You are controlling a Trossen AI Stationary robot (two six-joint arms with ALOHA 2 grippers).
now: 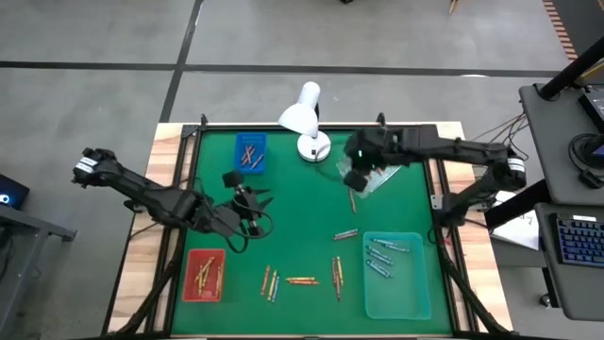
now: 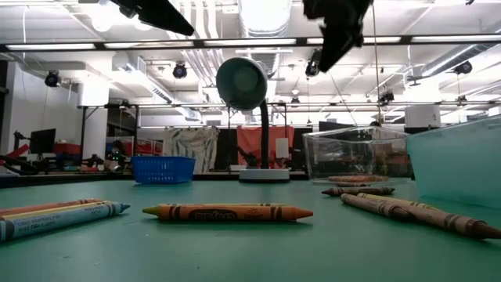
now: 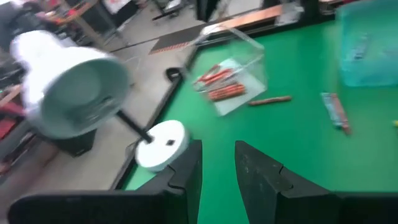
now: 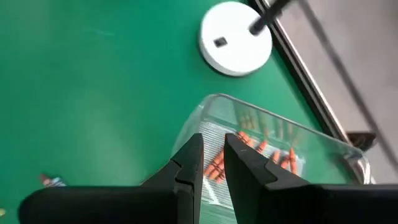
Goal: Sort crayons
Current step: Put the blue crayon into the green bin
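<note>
Loose crayons lie flat on the green table (image 1: 302, 212): a row near the front edge (image 1: 302, 280), two (image 1: 345, 234) mid-right, one (image 1: 353, 200) by the clear tray (image 1: 375, 178). In the low view a light blue crayon (image 2: 227, 212) lies nearest. My right gripper (image 1: 357, 176) hovers over the clear tray (image 4: 280, 149), which holds orange-red crayons (image 4: 249, 146); its fingers (image 4: 213, 155) stand a narrow gap apart and hold nothing. My left gripper (image 1: 251, 200) is raised over the table's left middle, its fingers (image 3: 217, 168) slightly apart and empty.
A blue tray (image 1: 250, 153) with crayons stands at the far left, a red tray (image 1: 204, 275) with crayons at the near left, and a pale blue tray (image 1: 396, 276) with crayons at the near right. A white desk lamp (image 1: 307, 118) stands at the far edge.
</note>
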